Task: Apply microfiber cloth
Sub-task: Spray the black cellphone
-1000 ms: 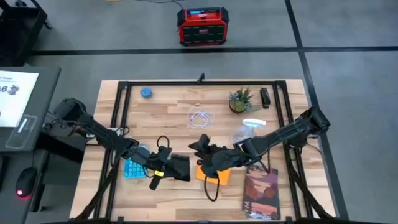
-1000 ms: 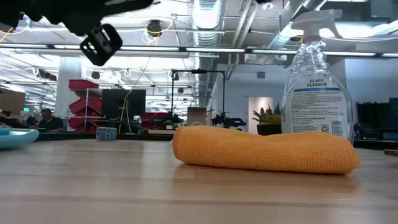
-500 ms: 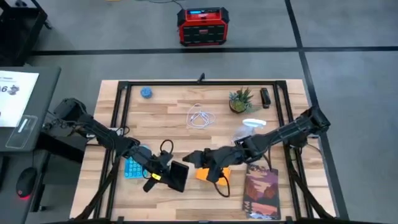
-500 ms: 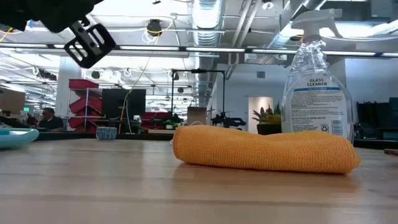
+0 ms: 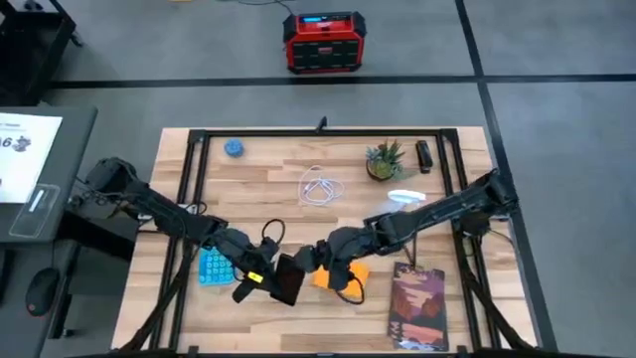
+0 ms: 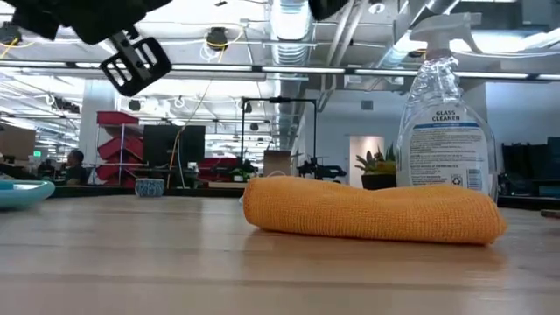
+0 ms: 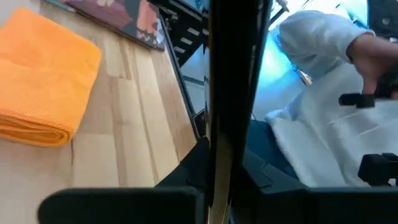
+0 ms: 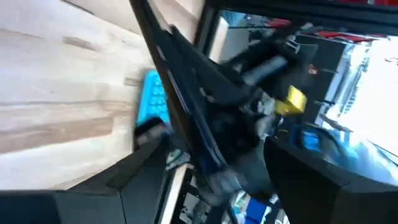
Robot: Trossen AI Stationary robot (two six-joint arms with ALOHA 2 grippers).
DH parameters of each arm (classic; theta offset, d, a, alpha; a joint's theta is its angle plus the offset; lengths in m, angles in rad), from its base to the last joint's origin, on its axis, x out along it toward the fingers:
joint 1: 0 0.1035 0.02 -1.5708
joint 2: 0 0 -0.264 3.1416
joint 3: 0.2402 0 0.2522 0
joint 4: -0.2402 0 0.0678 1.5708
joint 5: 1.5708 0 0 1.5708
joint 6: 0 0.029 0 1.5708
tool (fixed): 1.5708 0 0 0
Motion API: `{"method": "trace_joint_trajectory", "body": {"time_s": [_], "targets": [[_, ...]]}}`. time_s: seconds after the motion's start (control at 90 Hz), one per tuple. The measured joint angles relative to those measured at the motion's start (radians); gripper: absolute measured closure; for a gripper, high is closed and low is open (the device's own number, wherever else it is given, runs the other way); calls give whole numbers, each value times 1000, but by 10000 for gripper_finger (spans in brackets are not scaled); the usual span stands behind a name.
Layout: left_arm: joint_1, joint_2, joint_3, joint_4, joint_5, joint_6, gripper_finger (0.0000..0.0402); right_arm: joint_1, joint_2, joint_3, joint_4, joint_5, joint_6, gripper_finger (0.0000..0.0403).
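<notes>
Centrally, on the wooden table (image 5: 278, 169), we saw the two grippers meeting near its front edge. The left gripper (image 5: 273, 280) was clamped on a black smartphone (image 5: 289, 282), which the left wrist view showed edge-on as a thin dark slab rising between the fingers. The right gripper (image 5: 316, 259) sat just beside the phone on its other side; whether it gripped anything we could not tell. The microfiber cloth (image 5: 345, 274) lay folded flat on the table, directly under the right wrist and just beside the phone, free of both grippers. In the low view the cloth (image 6: 367, 214) appeared as a thick orange pad resting on the wood, with a glass cleaner spray bottle (image 6: 442, 131) standing behind it. A blue calculator (image 5: 212, 267) lay beneath the left forearm, and a dark reddish book (image 5: 418, 304) lay near the cloth toward the table's right front corner. Farther back we noted a small potted plant (image 5: 384, 159) and a coiled white cable (image 5: 318, 187), both well apart from the cloth.
</notes>
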Motion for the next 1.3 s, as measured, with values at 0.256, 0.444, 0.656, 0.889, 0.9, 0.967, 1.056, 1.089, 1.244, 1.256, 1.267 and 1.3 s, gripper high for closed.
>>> {"method": "trace_joint_trajectory", "body": {"time_s": [0.256,0.444,0.656,0.889,0.9,0.967,1.056,1.089,1.244,1.256,1.267,1.3], "targets": [[12,-1,48,-115,4,33,389,18,61,0,98,95,-73,154],[12,0,47,-124,5,41,388,18,61,0,102,99,-73,211],[17,0,46,-130,7,43,388,18,60,2,84,109,-90,338],[40,0,46,-132,8,54,334,45,60,1,57,159,-71,382],[41,0,46,-133,6,55,328,46,60,1,54,160,-66,382],[47,0,46,-133,1,71,294,53,60,0,44,168,-18,380],[56,-2,47,-125,2,104,250,68,62,-2,0,173,53,382],[60,-2,47,-136,6,117,236,74,62,-2,-24,177,77,385],[86,-41,47,-225,-25,153,200,100,62,-2,-90,208,190,389],[87,-46,47,-234,-38,158,199,102,62,-2,-92,215,204,389],[88,-50,47,-243,-53,162,199,105,62,-2,-95,223,219,388],[91,-62,47,-274,-97,171,198,109,62,-2,-98,253,274,388]]}}
